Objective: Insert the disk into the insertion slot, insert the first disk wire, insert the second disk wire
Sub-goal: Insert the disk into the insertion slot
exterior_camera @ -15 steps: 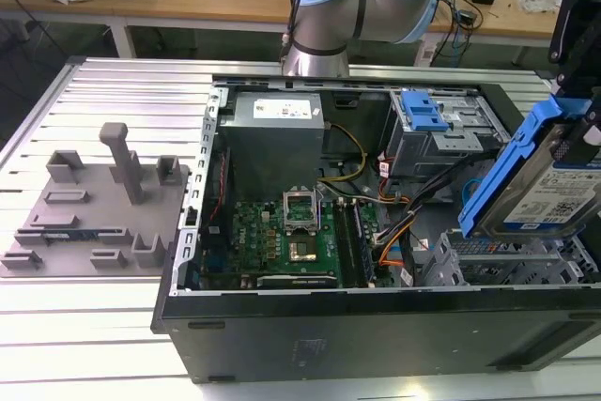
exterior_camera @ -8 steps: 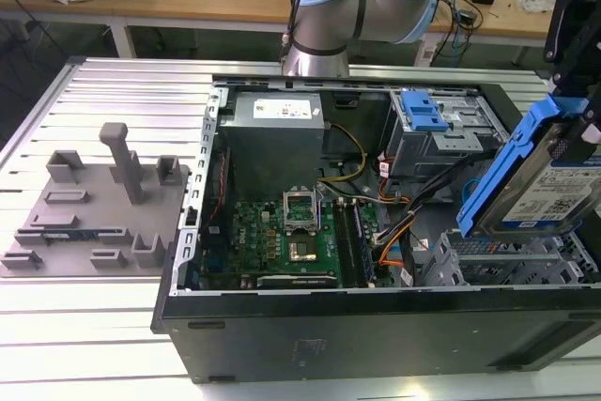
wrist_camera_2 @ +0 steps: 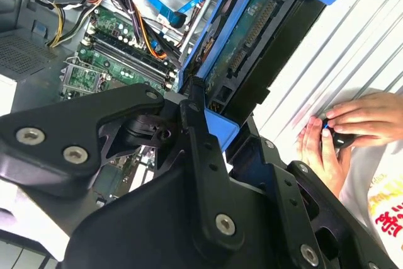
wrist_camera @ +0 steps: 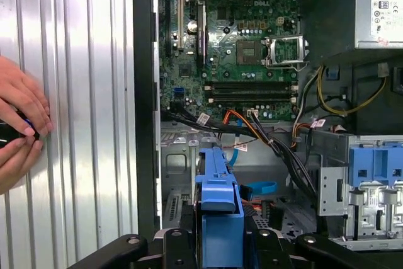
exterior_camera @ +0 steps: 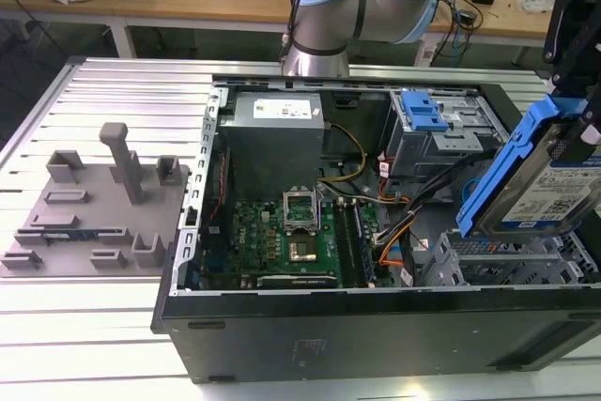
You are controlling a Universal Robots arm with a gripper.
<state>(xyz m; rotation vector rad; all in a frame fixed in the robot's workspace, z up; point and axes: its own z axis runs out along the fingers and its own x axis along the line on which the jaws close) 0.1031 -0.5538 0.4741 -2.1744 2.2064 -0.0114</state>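
My gripper (exterior_camera: 575,91) is shut on the disk (exterior_camera: 549,180), a silver drive with a white-and-blue label in a bright blue carrier. I hold it tilted on edge above the computer case's corner at the exterior view's right. The insertion slot (exterior_camera: 502,255), a grey perforated cage, lies just below the disk, and the two are apart. In the second wrist view a black finger (wrist_camera_2: 200,137) presses the carrier, and the disk (wrist_camera_2: 245,48) shows its green circuit board. In the first wrist view the carrier's blue edge (wrist_camera: 218,187) rises between the fingers of the gripper (wrist_camera: 220,244). A loose blue cable (wrist_camera: 258,188) lies below the disk.
A taller grey cage with a blue latch (exterior_camera: 427,115) stands behind the slot. The motherboard (exterior_camera: 282,232) and power supply (exterior_camera: 277,115) occupy the case's left half in the exterior view. A grey fixture plate (exterior_camera: 84,204) lies at the exterior view's left. A person's hands (wrist_camera: 19,124) hold a small dark object beside the case.
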